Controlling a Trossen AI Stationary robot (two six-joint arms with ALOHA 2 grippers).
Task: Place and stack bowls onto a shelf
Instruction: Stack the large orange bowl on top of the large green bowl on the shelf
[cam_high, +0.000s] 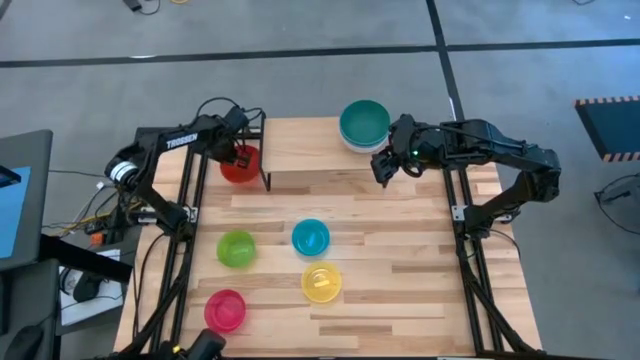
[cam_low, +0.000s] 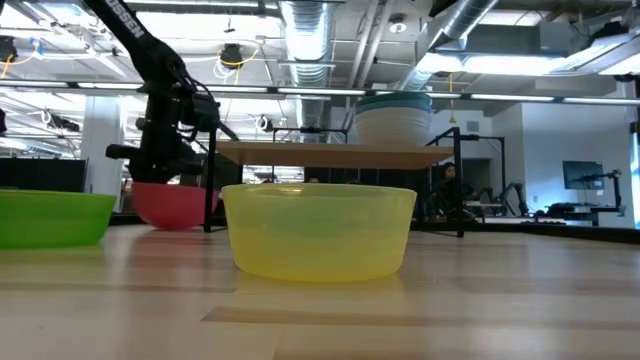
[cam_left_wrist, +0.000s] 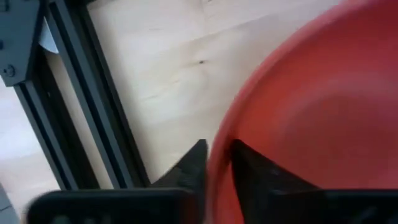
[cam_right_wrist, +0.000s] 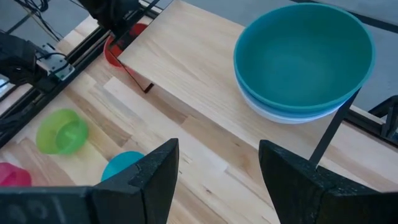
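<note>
The shelf (cam_high: 315, 150) stands at the table's far middle. On its right far corner sits a stack of bowls with the teal bowl (cam_high: 363, 122) on top and paler bowls (cam_right_wrist: 292, 115) under it. The red-orange bowl (cam_high: 240, 165) is beside the shelf's left end, with my left gripper (cam_left_wrist: 216, 163) shut on it. My right gripper (cam_right_wrist: 217, 168) is open and hovers by the shelf's right end, touching nothing. The lime green bowl (cam_high: 237, 248), cyan bowl (cam_high: 311, 237), yellow bowl (cam_high: 321, 283) and pink bowl (cam_high: 225, 309) rest on their bases on the table. My left gripper holds the red-orange bowl by its rim (cam_left_wrist: 219, 146), on the side away from the shelf. One finger (cam_left_wrist: 255, 171) is inside the bowl and the other (cam_left_wrist: 193, 167) outside. The fingers come from above, pointing down. The bowl's base looks to be on the table (cam_low: 175, 222).
The shelf's thin black legs (cam_high: 266, 180) stand close to the red-orange bowl. Most of the plank (cam_right_wrist: 186, 68) is bare. The arms' black frames (cam_high: 185, 215) run along both table sides. Bare table lies to the right of the yellow and cyan bowls.
</note>
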